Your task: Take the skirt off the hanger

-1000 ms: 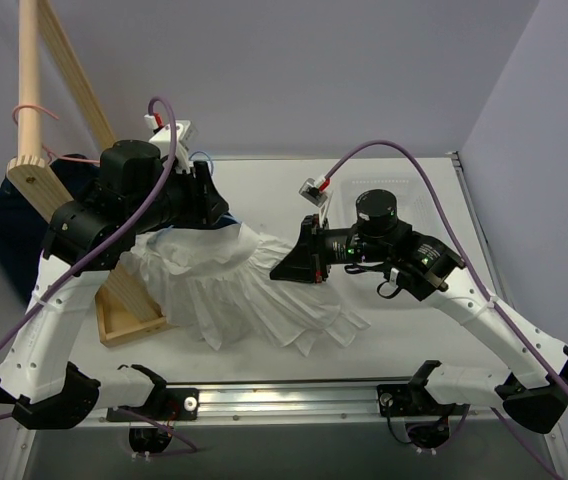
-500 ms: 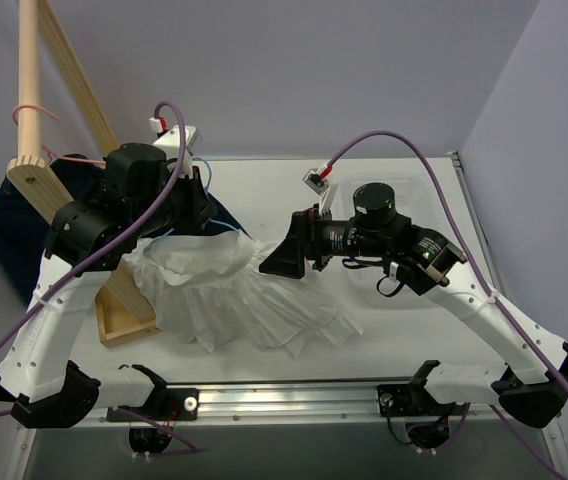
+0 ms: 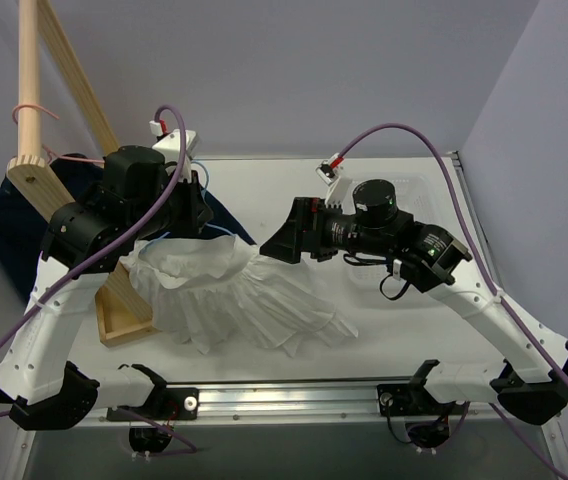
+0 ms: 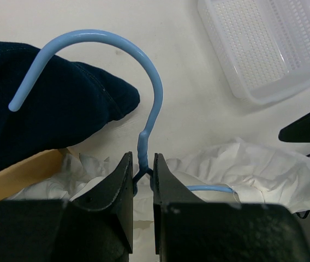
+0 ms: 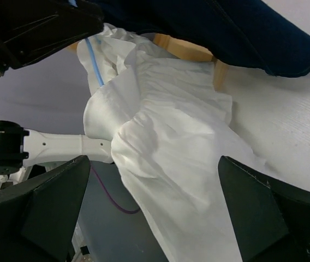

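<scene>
Over the last second the right hand [image 3: 276,243] has shifted a little toward the top of the overhead frame, and the spread hem of the skirt [image 3: 244,305] has drawn in slightly to the left.

Nearest the arm bases, the skirt lies fanned across the worktop [image 3: 264,180], lower centre of the overhead view, its waist end gathered up toward the left. The right hand stands wide open with nothing in it. In its wrist view the white fabric fills the space ahead of the spread fingers, likely so it can take hold of cloth and draw it off the wire.

Further back, the left hand [image 4: 142,177] is clamped shut on the neck of the hanger [image 4: 154,82] just below the hook. That grip probably pins the wire while the skirt is pulled free; the skirt is not yet off, with a stretch of blue wire running into the fabric. Beside it sits the wooden base [image 3: 114,325] of a rack, and behind that a navy garment [image 4: 46,120]. At the far right lies a white basket [image 4: 264,49].

No brand, label or writing can be read — the small tags on the wrist cables are too small to tell.
</scene>
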Robot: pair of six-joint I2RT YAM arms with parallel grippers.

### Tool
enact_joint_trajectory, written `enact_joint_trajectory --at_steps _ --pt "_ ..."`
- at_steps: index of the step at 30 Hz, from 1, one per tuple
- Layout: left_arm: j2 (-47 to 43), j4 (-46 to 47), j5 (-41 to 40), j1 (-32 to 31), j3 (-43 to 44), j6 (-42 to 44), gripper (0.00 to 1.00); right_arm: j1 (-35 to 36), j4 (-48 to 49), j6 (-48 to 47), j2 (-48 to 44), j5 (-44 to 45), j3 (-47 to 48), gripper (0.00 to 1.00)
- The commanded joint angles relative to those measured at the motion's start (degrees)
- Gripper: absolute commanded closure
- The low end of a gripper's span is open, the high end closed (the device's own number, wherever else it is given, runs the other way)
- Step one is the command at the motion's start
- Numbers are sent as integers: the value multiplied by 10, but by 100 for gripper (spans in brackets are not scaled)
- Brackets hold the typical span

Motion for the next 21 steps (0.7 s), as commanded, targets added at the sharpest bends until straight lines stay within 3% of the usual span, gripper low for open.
enact_joint_trajectory --at_steps 1,4,8,10,21 --pt "-13 1 -2 -4 26 11 98 11 -31 -13 3 50 35 0" --pt "-10 -8 -5 -4 24 13 98 42 -94 -43 48 138 114 0" --pt "10 -35 -20 -4 39 21 98 143 -246 -89 147 277 273 0" --pt "15 -41 -32 -5 45 23 98 166 -263 -88 182 315 326 0" --pt "10 -34 -77 -8 9 41 98 203 -280 35 194 429 321 0"
